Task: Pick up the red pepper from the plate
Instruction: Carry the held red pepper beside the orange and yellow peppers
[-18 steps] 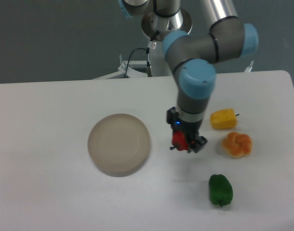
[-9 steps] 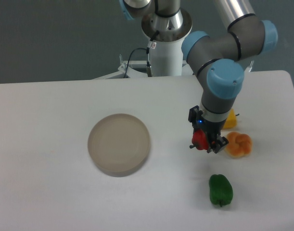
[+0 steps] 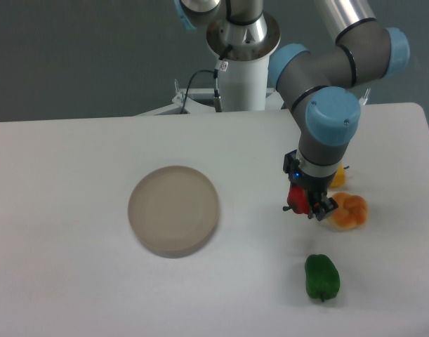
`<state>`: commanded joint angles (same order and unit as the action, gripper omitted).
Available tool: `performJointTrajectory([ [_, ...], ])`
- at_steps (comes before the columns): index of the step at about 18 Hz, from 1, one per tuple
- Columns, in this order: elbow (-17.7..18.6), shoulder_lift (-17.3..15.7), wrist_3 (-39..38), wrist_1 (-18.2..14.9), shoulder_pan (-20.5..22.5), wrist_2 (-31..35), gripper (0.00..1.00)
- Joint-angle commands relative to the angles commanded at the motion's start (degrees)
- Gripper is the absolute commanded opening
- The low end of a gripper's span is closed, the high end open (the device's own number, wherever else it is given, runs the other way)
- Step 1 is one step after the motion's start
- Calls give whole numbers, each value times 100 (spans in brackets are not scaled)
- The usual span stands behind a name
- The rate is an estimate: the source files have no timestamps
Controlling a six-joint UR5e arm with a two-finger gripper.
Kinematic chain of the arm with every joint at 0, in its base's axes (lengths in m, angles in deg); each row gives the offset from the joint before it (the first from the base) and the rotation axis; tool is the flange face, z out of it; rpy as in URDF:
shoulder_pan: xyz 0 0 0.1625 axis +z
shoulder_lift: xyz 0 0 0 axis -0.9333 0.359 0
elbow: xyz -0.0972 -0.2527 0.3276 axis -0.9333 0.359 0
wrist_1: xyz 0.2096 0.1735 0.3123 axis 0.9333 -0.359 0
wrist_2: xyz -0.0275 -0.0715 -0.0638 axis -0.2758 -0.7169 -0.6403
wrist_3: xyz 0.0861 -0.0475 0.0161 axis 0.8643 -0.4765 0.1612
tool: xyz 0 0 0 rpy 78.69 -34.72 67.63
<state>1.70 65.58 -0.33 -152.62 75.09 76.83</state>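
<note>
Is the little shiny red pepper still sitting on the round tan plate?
No, the small glossy red pepper is held in the robot's two-finger gripper, off to the right of the bare round beige plate.

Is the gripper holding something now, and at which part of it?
Yes. The gripper holds the red pepper by its body; the stem side points left, away from the fingers.
</note>
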Motion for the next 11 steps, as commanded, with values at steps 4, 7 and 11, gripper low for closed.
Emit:
performJointTrajectory([
  [4,123,-44,386,9,35,9,22],
  [7,167,-53,422,27,44,0,22],
  [11,167,-79,422,9,53,9,22],
])
